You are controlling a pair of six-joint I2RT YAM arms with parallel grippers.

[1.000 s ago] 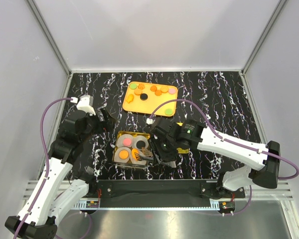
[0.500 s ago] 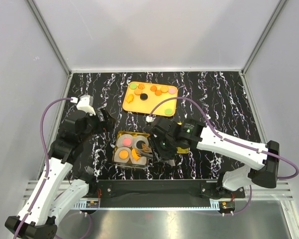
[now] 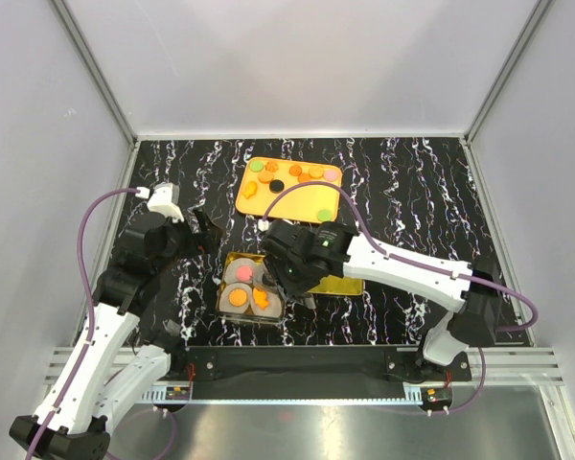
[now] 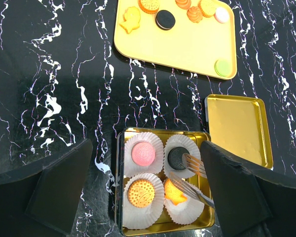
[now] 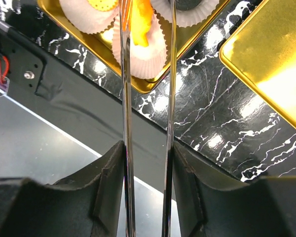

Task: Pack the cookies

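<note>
While the right pincer point(image 5: 148, 9) hangs over the gold tin point(image 4: 158, 230), its 2 long metal prongs point(image 5: 126, 98) stand partly spread, and the orange cookie point(image 5: 140, 17) lies between their tips in a white paper cup point(image 5: 138, 54). I cannot tell whether either prong touches that cookie. The tin sits on the black marbled desk point(image 4: 49, 74) and holds 4 paper cups, each with 1 cookie. A pink cookie point(image 4: 143, 153) and a black cookie point(image 4: 176, 158) fill the 2 far cups, and a tan cookie point(image 4: 140, 192) and the orange cookie fill the 2 near cups. A gold lid point(image 4: 237, 129) lies flat just beside the tin on its right. Beyond both, a yellow-orange tray point(image 4: 177, 44) carries the loose cookies point(image 4: 165, 19) along its far edge, with 1 green cookie point(image 4: 224, 66) alone near its right corner. The left pincer point(image 3: 199, 224) is spread and holds nothing, left of the tin and apart from it.
</note>
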